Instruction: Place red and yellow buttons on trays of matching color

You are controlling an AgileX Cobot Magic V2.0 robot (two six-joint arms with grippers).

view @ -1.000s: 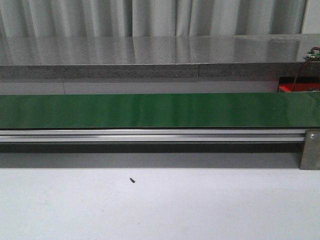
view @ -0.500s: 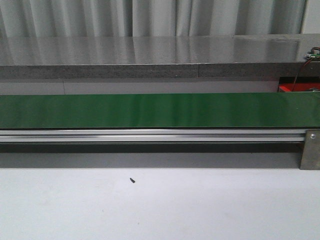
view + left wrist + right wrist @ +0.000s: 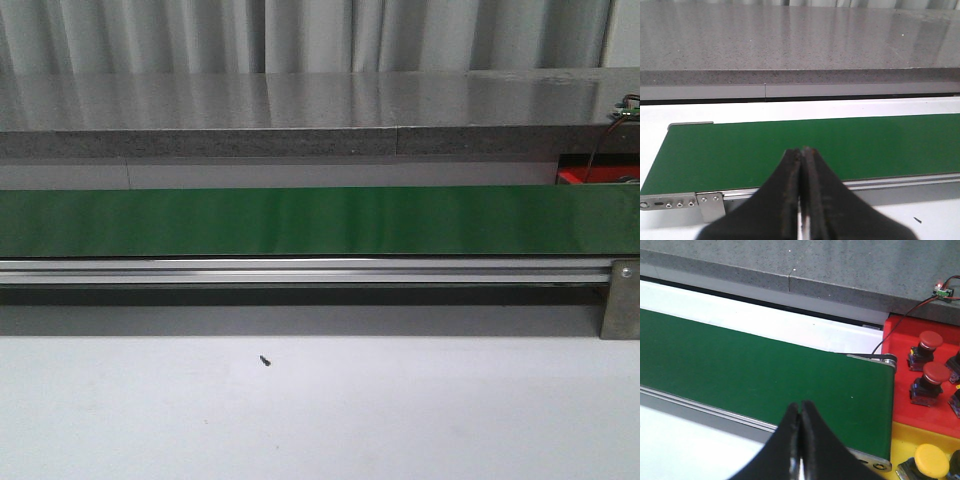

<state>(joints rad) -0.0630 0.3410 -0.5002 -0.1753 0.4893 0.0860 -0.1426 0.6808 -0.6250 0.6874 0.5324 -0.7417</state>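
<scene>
In the right wrist view, two red buttons (image 3: 930, 341) (image 3: 935, 374) stand on the red tray (image 3: 905, 335), and a yellow button (image 3: 931, 459) stands on the yellow tray (image 3: 905, 437) beside it, both past the belt's end. My right gripper (image 3: 801, 405) is shut with nothing in it, over the near edge of the green belt (image 3: 765, 370). My left gripper (image 3: 801, 150) is also shut and holds nothing, above the green belt (image 3: 790, 145) near its other end. Neither gripper shows in the front view, where a sliver of the red tray (image 3: 585, 176) appears.
The bare green conveyor belt (image 3: 320, 220) runs across the front view on an aluminium rail (image 3: 300, 270) with a bracket (image 3: 620, 300) at right. Behind it is a grey stone ledge (image 3: 300, 110). A small dark speck (image 3: 265, 360) lies on the white table. A small circuit board (image 3: 942, 291) with wires sits above the red tray.
</scene>
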